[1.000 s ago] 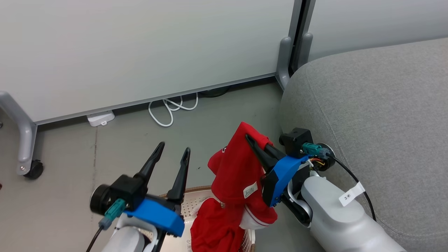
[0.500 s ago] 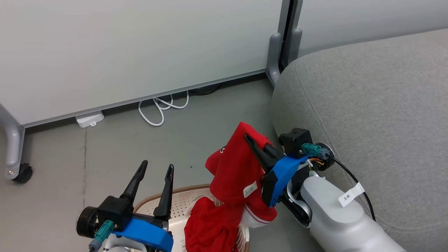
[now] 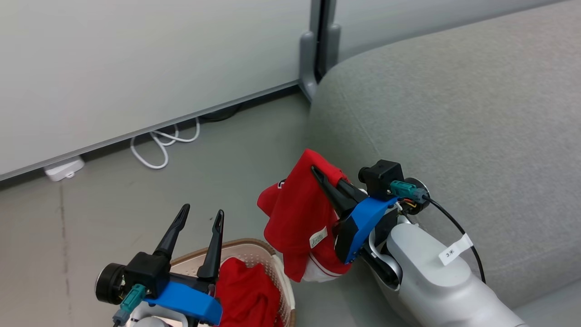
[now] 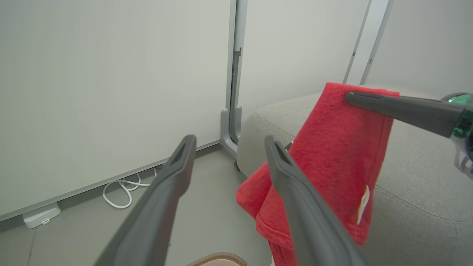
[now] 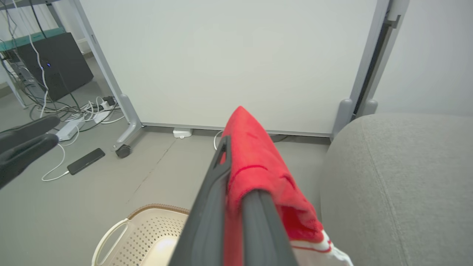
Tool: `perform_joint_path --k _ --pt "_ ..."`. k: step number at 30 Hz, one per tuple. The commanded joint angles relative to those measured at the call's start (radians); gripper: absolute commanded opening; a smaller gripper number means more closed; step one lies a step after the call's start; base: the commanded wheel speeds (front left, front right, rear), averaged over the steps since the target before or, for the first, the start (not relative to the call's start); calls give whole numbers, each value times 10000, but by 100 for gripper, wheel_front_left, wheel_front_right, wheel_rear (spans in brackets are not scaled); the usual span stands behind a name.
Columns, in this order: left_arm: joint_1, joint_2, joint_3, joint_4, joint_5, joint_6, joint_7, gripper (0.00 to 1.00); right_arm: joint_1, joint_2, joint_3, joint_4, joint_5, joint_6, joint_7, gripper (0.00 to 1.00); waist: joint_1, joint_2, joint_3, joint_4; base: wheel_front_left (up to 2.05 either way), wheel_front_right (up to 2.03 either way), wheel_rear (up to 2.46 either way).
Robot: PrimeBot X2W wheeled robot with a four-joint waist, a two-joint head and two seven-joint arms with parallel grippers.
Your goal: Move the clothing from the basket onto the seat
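Observation:
One red garment (image 3: 295, 213) with white trim hangs from my right gripper (image 3: 319, 174), which is shut on its top fold, beside the grey seat (image 3: 454, 113) and above the floor. The right wrist view shows that garment (image 5: 258, 166) pinched between the fingers (image 5: 218, 173), with the seat (image 5: 399, 184) to the right. A second red garment (image 3: 245, 295) lies in the cream basket (image 3: 247, 244) at the bottom. My left gripper (image 3: 202, 213) is open and holds nothing above the basket's rim. The left wrist view shows the hanging garment (image 4: 332, 147) right of the open left gripper (image 4: 231, 139).
A white partition panel (image 3: 136, 68) with a grey foot (image 3: 308, 68) stands behind. A white cable (image 3: 163, 141) and an adapter (image 3: 63, 169) lie on the floor. A phone (image 5: 85, 161), a castor leg (image 5: 123, 147) and tangled cables (image 5: 85, 114) lie further left.
The head camera has swung right. The held garment now hangs free of the one in the basket, nearer the seat. The left gripper has dropped lower, still open.

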Motion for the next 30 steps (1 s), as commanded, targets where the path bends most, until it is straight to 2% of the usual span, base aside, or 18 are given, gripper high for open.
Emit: perform_joint_path --k 1,9,17,30 --pt "-133 -4 62 -42 64 -22 -45 100 -13 -22 -8 -69 -58 5 -58 0 0 -1 98 -379 0 0 0" --pt "-168 -107 229 -189 258 -123 -47 100 192 -18 62 -425 -66 5 -57 0 0 -1 151 -1627 0 0 0" --pt "-177 -109 166 -164 379 -204 -46 100 313 -16 -197 -540 -296 5 -57 0 0 -1 221 -2513 0 0 0" --pt "-883 157 -488 244 261 -268 -46 100 721 -8 -1342 -1013 -1032 5 -59 0 0 -1 799 -2749 0 0 0"
